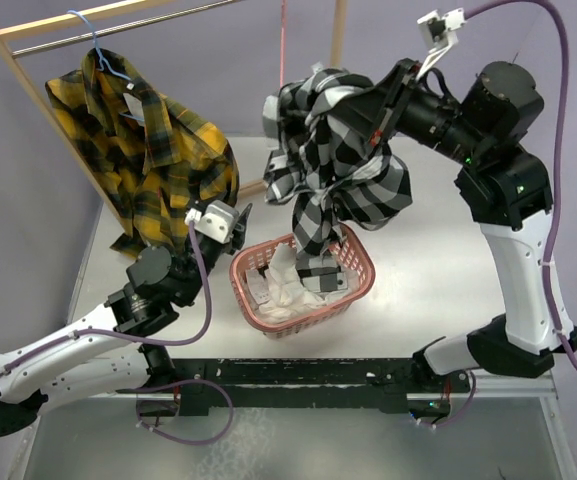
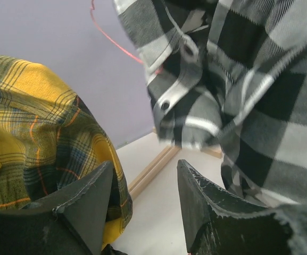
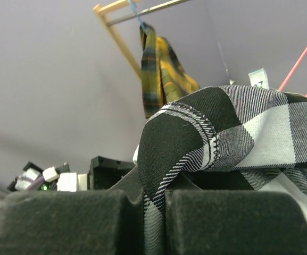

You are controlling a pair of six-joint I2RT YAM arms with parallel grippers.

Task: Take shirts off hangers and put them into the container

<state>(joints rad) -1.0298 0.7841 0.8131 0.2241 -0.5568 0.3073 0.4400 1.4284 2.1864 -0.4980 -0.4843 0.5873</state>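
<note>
Top external view: the pink laundry basket (image 1: pixel 313 320) stands near the middle of the table (image 1: pixel 423 270) and holds a crumpled white cloth (image 1: pixel 288 290). The black and white checked shirt (image 1: pixel 338 170) hangs bunched above the basket's far rim, its lower end reaching down into the opening. The right gripper (image 3: pixel 156 223) is clenched on a fold of this shirt, and the thin wire of a pink hanger (image 1: pixel 282 40) rises from the bundle. The left gripper (image 2: pixel 143 164) stands released with nothing between its pads, just left of the basket and beside the yellow plaid shirt (image 1: pixel 148 150). That shirt hangs on the light blue hanger (image 1: pixel 93 45) from the wooden rack (image 1: pixel 28 70) along the table's left edge. Bare tabletop lies right of the basket, toward the right arm
</note>
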